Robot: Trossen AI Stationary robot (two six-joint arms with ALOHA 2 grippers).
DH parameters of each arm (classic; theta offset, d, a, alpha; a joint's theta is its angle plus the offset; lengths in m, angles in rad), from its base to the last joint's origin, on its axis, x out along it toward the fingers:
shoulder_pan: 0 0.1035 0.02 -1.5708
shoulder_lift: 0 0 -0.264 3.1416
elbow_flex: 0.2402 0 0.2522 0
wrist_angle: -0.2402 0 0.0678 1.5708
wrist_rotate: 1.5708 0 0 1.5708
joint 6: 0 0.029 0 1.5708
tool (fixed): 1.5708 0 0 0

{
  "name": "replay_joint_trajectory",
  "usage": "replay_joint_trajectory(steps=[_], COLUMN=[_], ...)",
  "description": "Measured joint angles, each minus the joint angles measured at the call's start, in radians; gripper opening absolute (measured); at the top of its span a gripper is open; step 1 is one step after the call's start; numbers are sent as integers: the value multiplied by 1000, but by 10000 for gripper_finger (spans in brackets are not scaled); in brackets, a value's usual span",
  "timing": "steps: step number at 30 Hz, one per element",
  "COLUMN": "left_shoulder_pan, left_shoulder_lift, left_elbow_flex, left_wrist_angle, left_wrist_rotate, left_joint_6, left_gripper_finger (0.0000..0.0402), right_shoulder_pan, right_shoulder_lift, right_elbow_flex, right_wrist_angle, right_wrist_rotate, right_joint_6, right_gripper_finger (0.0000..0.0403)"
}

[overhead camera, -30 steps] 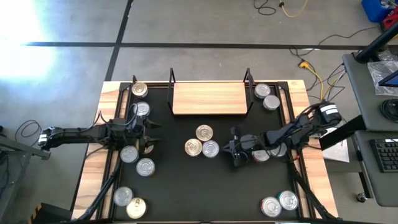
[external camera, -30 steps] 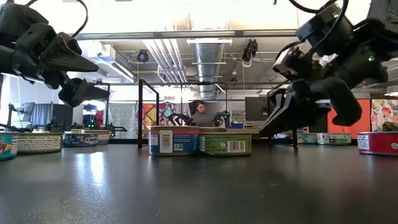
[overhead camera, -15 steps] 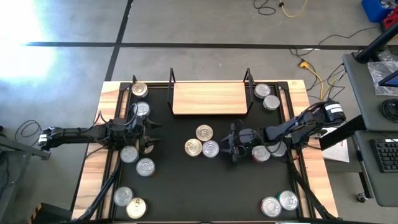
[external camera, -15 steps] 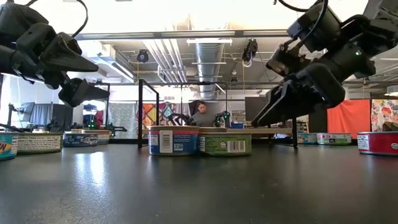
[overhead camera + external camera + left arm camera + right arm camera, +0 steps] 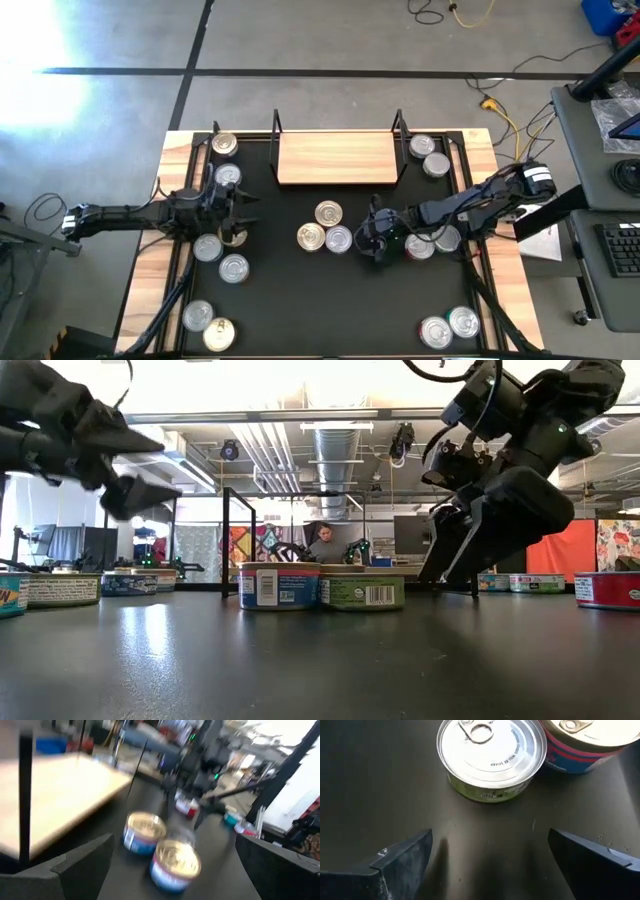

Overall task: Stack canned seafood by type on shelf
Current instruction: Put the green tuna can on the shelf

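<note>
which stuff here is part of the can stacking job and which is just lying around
Job:
- seafood tins
- wooden shelf
- right hand, open beside the middle tins
- left hand, open

Lying about:
- yellow cable on the floor
- keyboard on the side desk

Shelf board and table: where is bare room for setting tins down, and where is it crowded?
The shelf board is bare between its wire posts. The table is bare along the near middle, between the corner tins. It is crowded at the centre: three tins with the open right claw beside them.
</note>
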Motion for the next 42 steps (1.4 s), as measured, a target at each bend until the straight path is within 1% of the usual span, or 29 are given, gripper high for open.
replay_joint_trajectory(steps=[3,5,6,9,10,11,14,16,19,22,25,27,30,33,36,38,42], left_shoulder_pan=[-2,-2,-3,-19,-32,-46,-102,-145,-212,-278,-336,-371,-423,-480,-546,-589,-669], left_shoulder_lift=[1,8,13,45,59,75,138,194,292,394,496,570,686,810,938,1019,1160], left_elbow_flex=[0,-5,-8,-14,-15,-15,-15,-15,-15,-13,13,40,98,175,267,331,435], left_wrist_angle=[94,168,211,317,339,355,400,441,534,625,649,652,652,652,648,649,640], left_wrist_rotate=[5,26,54,183,200,194,74,-7,-94,-209,-353,-419,-476,-539,-601,-651,-781], left_joint_6=[61,73,72,83,92,103,141,159,178,211,236,235,222,221,240,244,235], left_gripper_finger=[400,400,400,400,400,400,400,400,400,400,400,400,400,400,400,400,400], right_shoulder_pan=[0,0,0,0,0,0,0,0,14,49,94,127,166,173,168,161,150], right_shoulder_lift=[0,0,0,8,16,23,52,74,114,149,169,174,157,129,122,129,177], right_elbow_flex=[5,0,-6,-35,-45,-54,-62,-62,-53,-35,-12,1,12,11,9,9,7], right_wrist_angle=[10,34,61,172,214,251,324,326,326,327,325,324,301,282,279,276,321], right_wrist_rotate=[3,23,35,43,43,43,19,10,8,9,8,6,3,16,115,164,168], right_joint_6=[-33,-47,-54,-67,-69,-69,-69,-65,-51,-52,-59,-59,-61,-63,-64,-69,-57], right_gripper_finger=[391,391,391,391,391,391,391,391,391,391,391,391,391,391,391,391,391])
